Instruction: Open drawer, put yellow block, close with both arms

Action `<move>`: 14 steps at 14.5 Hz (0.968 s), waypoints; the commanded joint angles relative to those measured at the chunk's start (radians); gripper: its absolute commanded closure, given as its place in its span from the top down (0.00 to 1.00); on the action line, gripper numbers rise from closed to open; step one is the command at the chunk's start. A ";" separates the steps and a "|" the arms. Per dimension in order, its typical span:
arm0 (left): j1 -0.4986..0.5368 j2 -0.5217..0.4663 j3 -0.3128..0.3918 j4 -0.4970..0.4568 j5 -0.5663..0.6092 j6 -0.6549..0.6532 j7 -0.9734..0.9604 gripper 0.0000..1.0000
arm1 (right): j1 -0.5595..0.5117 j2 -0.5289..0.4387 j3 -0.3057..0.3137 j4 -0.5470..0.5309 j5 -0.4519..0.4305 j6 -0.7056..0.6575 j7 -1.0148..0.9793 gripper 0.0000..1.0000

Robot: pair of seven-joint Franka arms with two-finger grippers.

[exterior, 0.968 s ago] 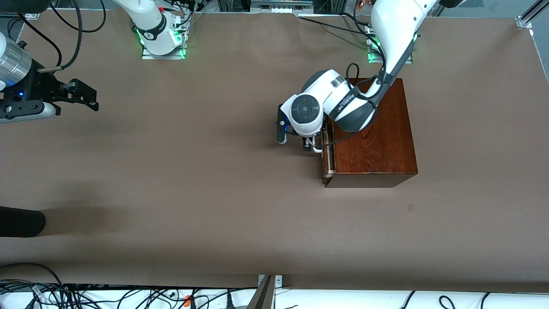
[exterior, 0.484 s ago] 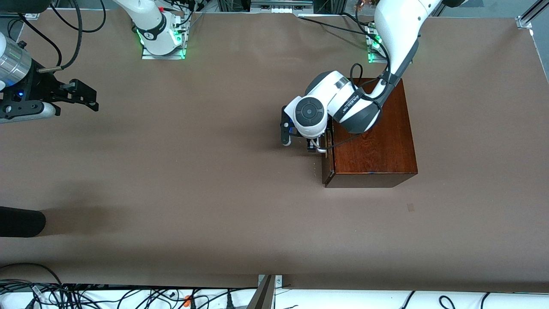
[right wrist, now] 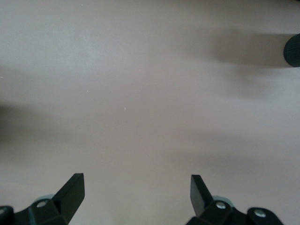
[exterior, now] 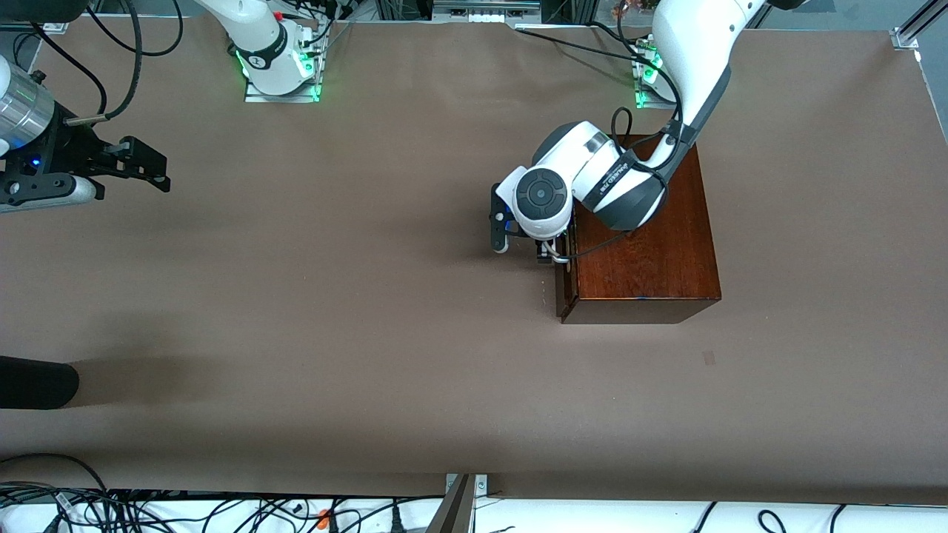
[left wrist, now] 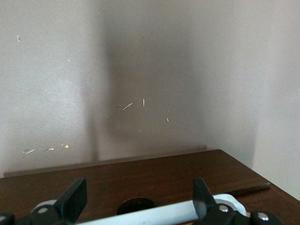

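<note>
Since a second ago, the drawer [exterior: 561, 274] has been pushed flush into the mahogany box [exterior: 643, 229] by the left gripper [exterior: 546, 254], seen from the front at the white handle [exterior: 553, 255]. The right gripper [exterior: 141, 169] is held over the table's right-arm end, waiting. In the left wrist view, the fingers [left wrist: 202, 196] are spread wide astride the handle [left wrist: 164, 213]. In the right wrist view, wide-spread fingers [right wrist: 71, 192] hang over bare table [right wrist: 140, 93]. The yellow block is not visible.
</note>
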 commanded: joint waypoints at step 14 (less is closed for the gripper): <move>0.172 -0.352 0.139 0.202 -0.079 -0.392 -0.759 1.00 | 0.005 0.001 0.019 0.025 0.007 -0.011 0.014 1.00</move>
